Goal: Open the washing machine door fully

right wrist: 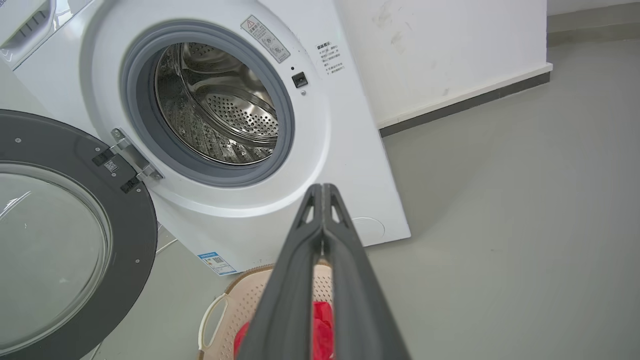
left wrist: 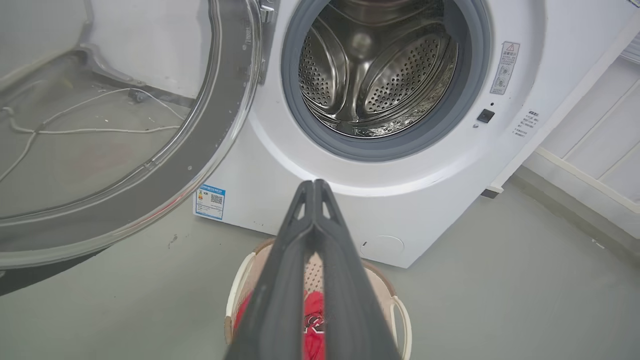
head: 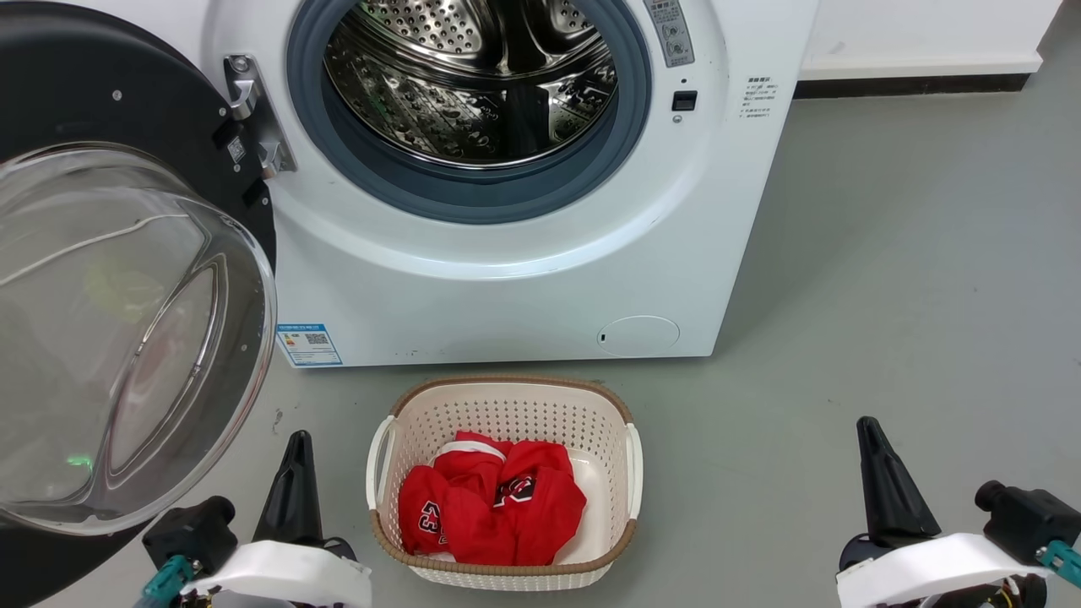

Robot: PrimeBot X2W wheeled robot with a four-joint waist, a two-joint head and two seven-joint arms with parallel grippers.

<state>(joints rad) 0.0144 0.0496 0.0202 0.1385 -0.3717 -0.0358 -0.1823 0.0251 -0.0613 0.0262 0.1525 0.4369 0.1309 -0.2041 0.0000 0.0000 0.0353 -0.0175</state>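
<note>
The white washing machine (head: pixel 524 287) fills the upper middle of the head view, its steel drum (head: pixel 473 76) exposed inside the grey gasket. The washing machine door (head: pixel 127 338), a black disc with a bulging clear glass bowl, is swung out wide on its left hinge (head: pixel 253 118). It also shows as door (left wrist: pixel 125 150) and door (right wrist: pixel 65 240) in the wrist views. My left gripper (head: pixel 297 443) is shut and empty, in the air above the floor just right of the door's bottom edge. My right gripper (head: pixel 870 431) is shut and empty, far to the right. Left gripper (left wrist: pixel 314 186) and right gripper (right wrist: pixel 322 189) have tips pressed together.
A cream plastic basket (head: pixel 507 397) holding red clothes (head: pixel 490 507) stands on the grey floor in front of the machine, between my grippers. Open floor (head: pixel 912 295) lies to the right. A white wall with a dark skirting (head: pixel 912 84) runs behind.
</note>
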